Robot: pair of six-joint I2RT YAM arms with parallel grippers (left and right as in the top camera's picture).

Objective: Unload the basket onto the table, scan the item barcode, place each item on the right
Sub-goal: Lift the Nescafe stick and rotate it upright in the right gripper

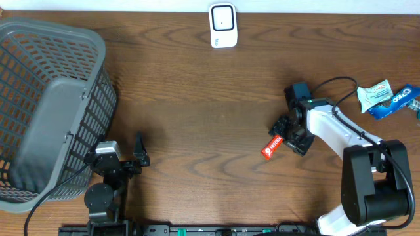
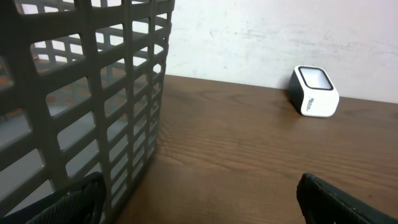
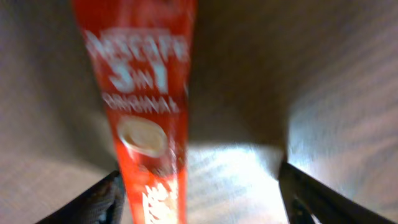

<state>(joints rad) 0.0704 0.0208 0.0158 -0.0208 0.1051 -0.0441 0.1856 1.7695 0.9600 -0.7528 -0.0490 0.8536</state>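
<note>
The red coffee stick (image 1: 272, 147) lies flat on the brown table (image 1: 197, 111), on the right side. The right claw (image 1: 291, 134) hangs over one end of it. Its two fingers (image 3: 93, 200) stand apart with the stick between them, close to one finger and not pinched.

The white scanner (image 1: 223, 25) sits well apart, by the back edge. Two snack packs (image 1: 387, 98) lie behind the right arm.

The left claw (image 2: 199, 205) is wide open and holds nothing. The big gray basket (image 1: 92, 46) stands just beside it.
</note>
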